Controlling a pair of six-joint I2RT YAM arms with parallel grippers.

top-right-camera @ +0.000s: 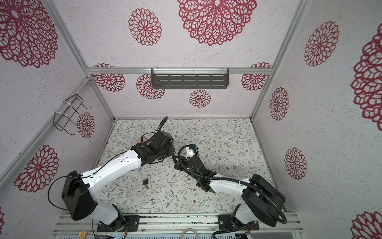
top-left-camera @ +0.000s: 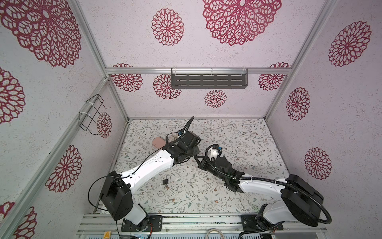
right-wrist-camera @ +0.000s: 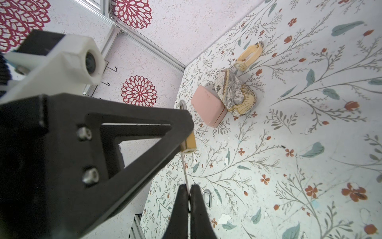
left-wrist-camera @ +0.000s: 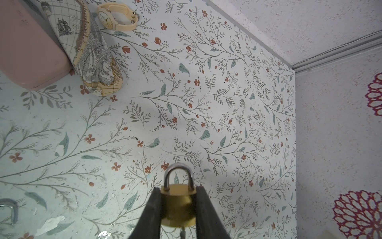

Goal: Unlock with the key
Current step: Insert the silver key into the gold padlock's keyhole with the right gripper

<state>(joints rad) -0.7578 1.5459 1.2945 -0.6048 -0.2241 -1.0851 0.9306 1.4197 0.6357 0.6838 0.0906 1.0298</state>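
In a booth whose walls [top-left-camera: 227, 107] are papered with crimson rosettes, two robot arms are meeting above the middle of a tabletop [top-left-camera: 237, 134] printed with sprigs and small red flowers. Toward the left, a pink case [left-wrist-camera: 31, 51], a map-printed pouch [left-wrist-camera: 93, 55] touching it and a cream wristwatch [left-wrist-camera: 115, 18] near the pouch are lying unused. A second, dark padlock [top-left-camera: 165, 181] is sitting on the table close to the left forearm. The left gripper [left-wrist-camera: 178, 188] is clamping the brass padlock [left-wrist-camera: 177, 204] between its two pads and appears to be holding it clear of the surface. The shackle [left-wrist-camera: 178, 171] is pointing away from the wrist with both legs down in the body, so the lock is looking locked. To the right, the right gripper [right-wrist-camera: 188, 187] is pinching the key [right-wrist-camera: 185, 167] with its jaws pressed together. The thin blade is running straight up to the underside of the brass body, though how deep it is sitting in the keyway cannot be made out. The job appears to be standing between insertion and the turn. The next move is calling for a twist of the right wrist about the blade's own line, with the left grip bracing the lock so that the body is not spinning along with the key.
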